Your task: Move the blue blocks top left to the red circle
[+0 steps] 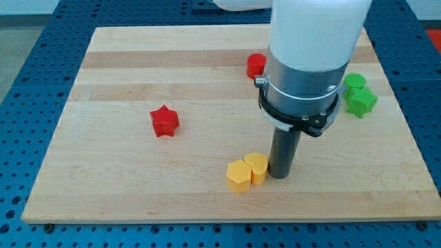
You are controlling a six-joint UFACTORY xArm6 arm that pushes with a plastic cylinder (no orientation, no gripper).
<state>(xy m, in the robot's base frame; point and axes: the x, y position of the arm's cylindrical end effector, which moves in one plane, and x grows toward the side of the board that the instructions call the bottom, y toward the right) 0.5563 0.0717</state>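
The counter [124, 89] is pale wood in lighter and darker bands, on a blue perforated base [27, 62]. Two red blocks — a star [165, 121] and a round one [256, 65]. Two yellow blocks [246, 171]. Two green blocks [358, 94]. The arm — white above, dark rod [283, 153] below.

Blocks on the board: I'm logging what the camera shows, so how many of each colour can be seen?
Red: 2, a star and a round block
Yellow: 2, a hexagon and a second block beside my tip
Green: 2, and
Blue: 0 in view
Total: 6
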